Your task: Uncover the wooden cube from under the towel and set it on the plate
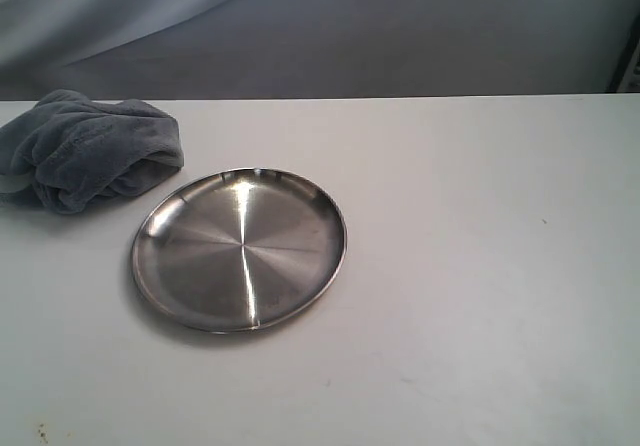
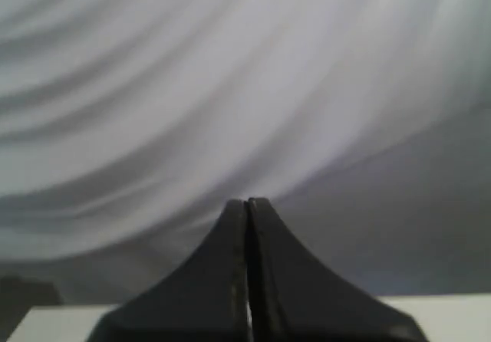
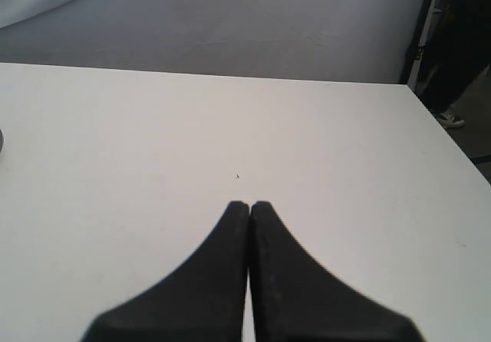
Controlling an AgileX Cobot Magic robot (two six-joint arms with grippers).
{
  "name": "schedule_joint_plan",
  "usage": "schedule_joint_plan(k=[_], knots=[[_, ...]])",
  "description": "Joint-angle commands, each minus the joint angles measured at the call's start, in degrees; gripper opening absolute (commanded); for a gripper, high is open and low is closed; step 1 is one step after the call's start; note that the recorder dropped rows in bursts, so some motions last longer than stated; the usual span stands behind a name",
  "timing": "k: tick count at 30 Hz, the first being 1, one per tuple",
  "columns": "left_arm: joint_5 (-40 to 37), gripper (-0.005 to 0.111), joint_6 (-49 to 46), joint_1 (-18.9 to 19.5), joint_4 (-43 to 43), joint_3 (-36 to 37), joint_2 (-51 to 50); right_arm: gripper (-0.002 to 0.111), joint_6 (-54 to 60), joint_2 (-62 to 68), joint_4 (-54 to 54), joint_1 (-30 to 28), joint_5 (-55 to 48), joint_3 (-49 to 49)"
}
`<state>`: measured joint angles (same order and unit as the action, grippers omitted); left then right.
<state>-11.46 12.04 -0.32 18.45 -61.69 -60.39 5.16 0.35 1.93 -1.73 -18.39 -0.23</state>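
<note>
The blue-grey towel [image 1: 92, 149] lies bunched at the far left of the white table, just behind the plate. No wooden cube shows in any view; it is hidden. The round steel plate [image 1: 239, 248] rests left of centre with nothing on it. Neither arm appears in the exterior view. My left gripper [image 2: 247, 202] is shut with nothing between its black fingers, facing the draped grey backdrop over a strip of table. My right gripper [image 3: 249, 204] is also shut and empty, held above bare white tabletop.
The white table [image 1: 480, 296] stretches to the right of the plate. A grey cloth backdrop [image 1: 330, 26] hangs behind it. In the right wrist view the table's right edge [image 3: 453, 143] shows, with a dark stand beyond it.
</note>
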Motion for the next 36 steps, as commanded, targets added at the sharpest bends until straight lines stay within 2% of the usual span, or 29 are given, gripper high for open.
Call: schedule_joint_plan(k=[1,3,7,11,19,24,28,31,36], knots=[[-14.62,0.0,-0.94,-0.27,-1.74,-6.08,-9.21,0.0,0.43,-0.35,0.25,0.0,0.79,0.23],[-17.53,0.0,-3.79,-0.27,-4.33,-7.88,-12.69,0.0,0.43,-0.35,0.25,0.0,0.79,0.23],[-23.34,0.0,-18.58,-0.27,-17.06,-10.93,-20.07,0.0,0.43,-0.35,0.25,0.0,0.79,0.23],[-29.05,0.0,-26.25,-0.27,-26.35,-12.97,-26.58,0.0,0.43,-0.35,0.25,0.0,0.79,0.23],[-34.02,0.0,-28.95,-0.27,-26.36,-13.39,-38.48,0.0,0.43,-0.35,0.25,0.0,0.79,0.23],[-34.17,0.0,-29.23,-0.27,-26.36,-13.39,-41.77,0.0,0.43,-0.35,0.25,0.0,0.79,0.23],[-34.73,0.0,-34.07,-0.27,-27.12,-13.39,-42.26,0.0,0.43,-0.35,0.25,0.0,0.79,0.23],[-32.58,0.0,-36.42,-0.27,-29.26,-13.39,-42.26,0.0,0.43,-0.35,0.25,0.0,0.79,0.23],[-15.83,0.0,-36.6,-0.27,-42.68,-13.39,-42.26,0.0,0.43,-0.35,0.25,0.0,0.79,0.23]])
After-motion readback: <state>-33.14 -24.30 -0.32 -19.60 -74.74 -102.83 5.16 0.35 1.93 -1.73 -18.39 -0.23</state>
